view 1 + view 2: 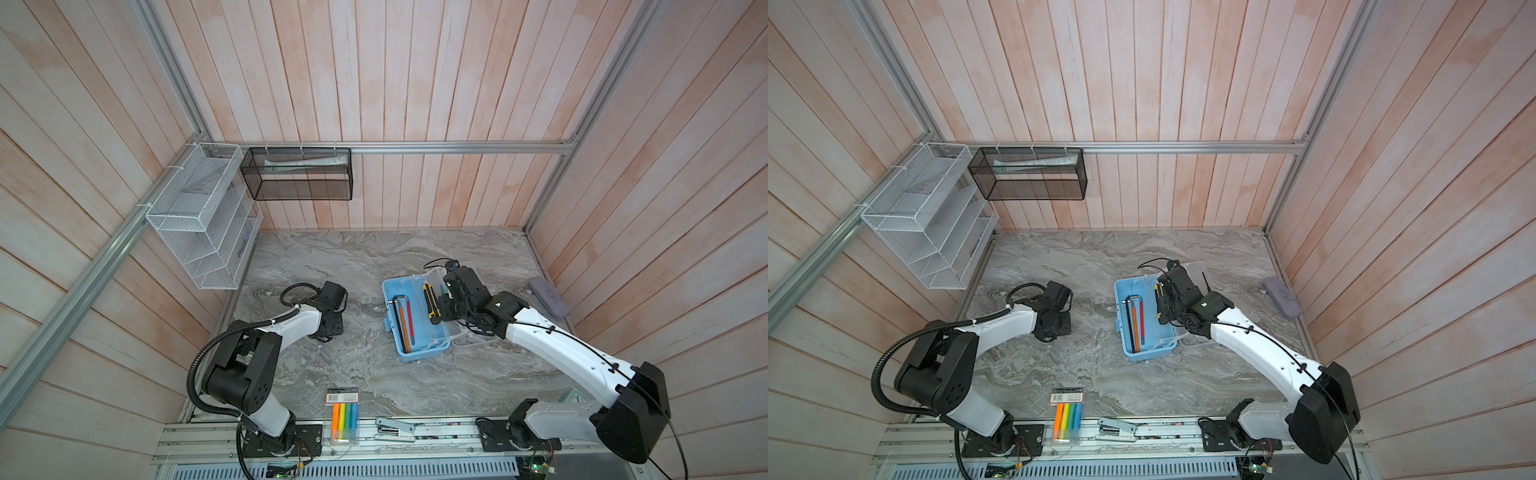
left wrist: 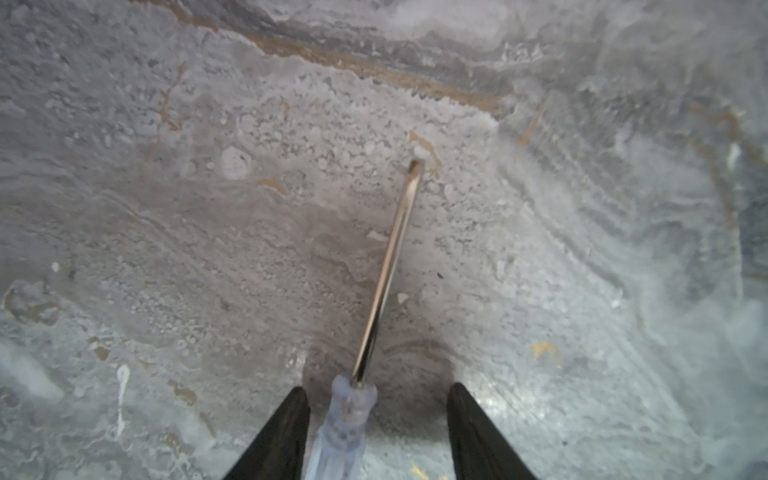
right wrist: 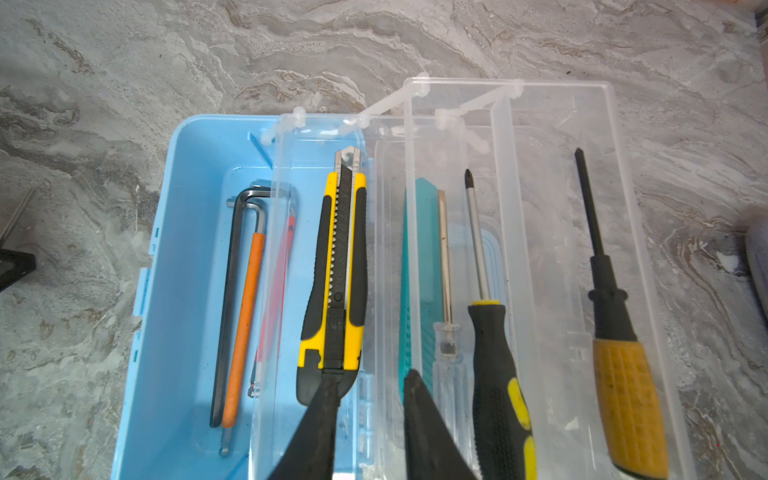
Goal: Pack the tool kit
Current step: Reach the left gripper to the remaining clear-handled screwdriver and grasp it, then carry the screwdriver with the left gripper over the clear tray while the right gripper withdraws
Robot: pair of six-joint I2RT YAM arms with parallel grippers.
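The tool kit (image 1: 419, 332) (image 1: 1154, 332), a light blue box (image 3: 191, 291), lies open right of the table's middle. Its clear trays (image 3: 503, 166) are folded out to the right. Hex keys (image 3: 243, 316) lie on the blue floor and a yellow-black utility knife (image 3: 336, 270) (image 1: 430, 303) lies in the first clear tray. Screwdrivers (image 3: 486, 332) lie in the further trays. My right gripper (image 3: 372, 376) (image 1: 440, 309) hovers over the knife's rear end, jaws slightly apart astride a clear tray wall. My left gripper (image 2: 378, 388) (image 1: 328, 332) is open on the table, a clear-handled screwdriver (image 2: 390, 257) between its fingers.
A pack of coloured markers (image 1: 344, 419) and a stapler (image 1: 395, 430) lie at the front edge. By the right wall lies a grey-lilac case (image 1: 548, 297). A white wire rack (image 1: 199, 216) and a black mesh basket (image 1: 299, 174) hang on the walls at the back left.
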